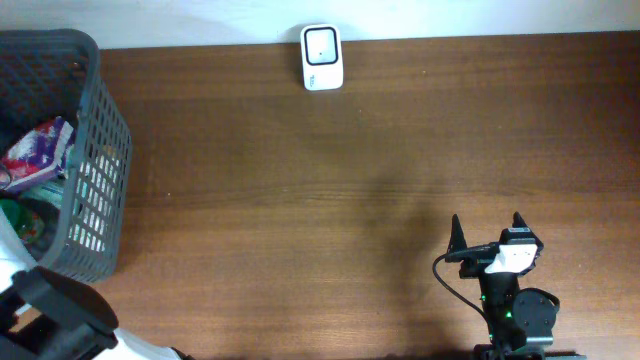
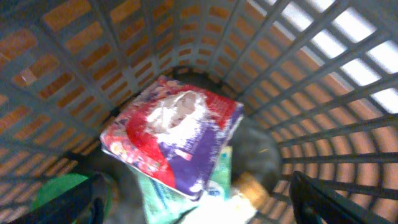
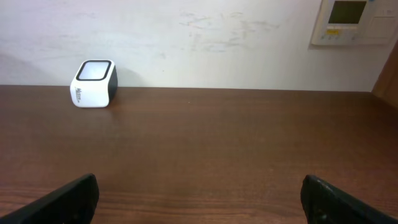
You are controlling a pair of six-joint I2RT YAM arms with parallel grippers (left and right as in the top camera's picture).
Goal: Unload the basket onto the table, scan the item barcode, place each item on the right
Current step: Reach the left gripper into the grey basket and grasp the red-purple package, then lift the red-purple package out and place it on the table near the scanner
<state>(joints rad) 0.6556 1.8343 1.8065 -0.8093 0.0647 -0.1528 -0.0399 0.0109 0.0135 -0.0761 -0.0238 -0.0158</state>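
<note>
At the far left the overhead view shows a grey slatted basket [image 1: 100,150] on the brown table [image 1: 300,200]; a red-and-purple packet [image 1: 40,150] is just visible past its rim, and part of the left arm [image 1: 60,305] fills the lower-left corner, its claw out of that view; the left wrist view looks down inside, where the packet lies tilted on top of a green-and-white pack [image 2: 158,193], with a round green thing [image 2: 59,190] at the lower left and a brownish object, too blurred to name, at its lower right; the left gripper [image 2: 196,190] hangs above this heap with its jaws spread wide, one of its dark fingers [image 2: 326,202] in each lower corner of the picture; the packet lies between and ahead of them, and no contact can be seen; in the middle, a white barcode scanner [image 1: 322,57] stands at the table's back edge by the wall, well apart from the basket and from both arms; the right wrist view alone shows it from the side, and also a wall control panel [image 3: 351,22] at the upper right that the overhead view does not show; at the lower right the right gripper [image 1: 487,228] is wide open and holds nothing, pointing toward the back wall over bare wood, the scanner far ahead and off to its left.
</note>
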